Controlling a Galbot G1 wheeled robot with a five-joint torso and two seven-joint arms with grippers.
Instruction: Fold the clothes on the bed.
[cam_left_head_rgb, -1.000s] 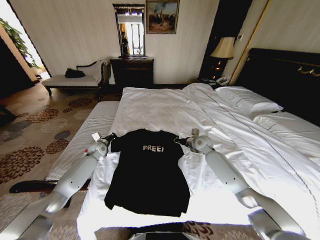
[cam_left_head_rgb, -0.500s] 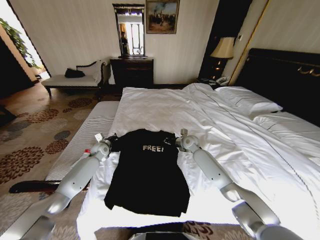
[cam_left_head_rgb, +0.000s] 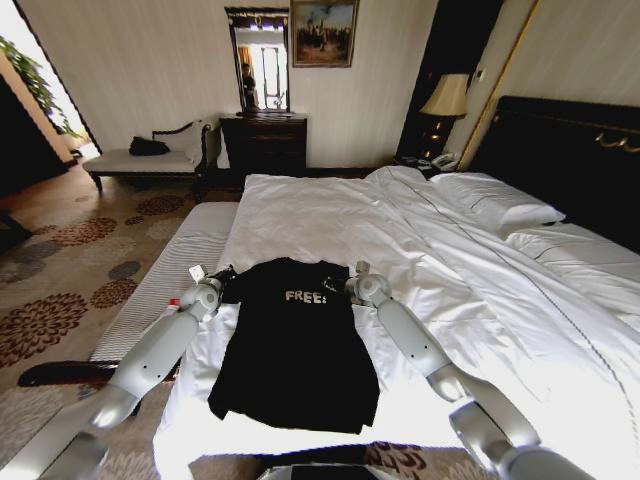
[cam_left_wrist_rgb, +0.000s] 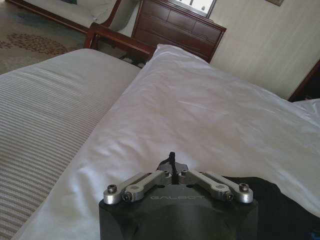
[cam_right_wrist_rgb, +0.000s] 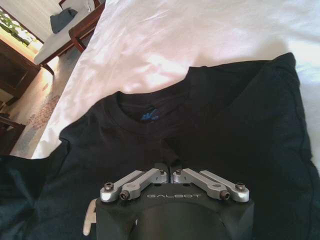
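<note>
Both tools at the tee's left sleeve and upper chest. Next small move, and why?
Probably finish laying the right-hand sleeve in on the chest. The left tool and right tool look shut at the left sleeve and upper chest of the black T-shirt, which lies flat on the bed.

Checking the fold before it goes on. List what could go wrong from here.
Both grippers look shut at the T-shirt's left sleeve and upper chest: the left gripper sits at the shirt's edge, so its hold may be thin and slip. The right gripper may catch the white sheet underneath.
</note>
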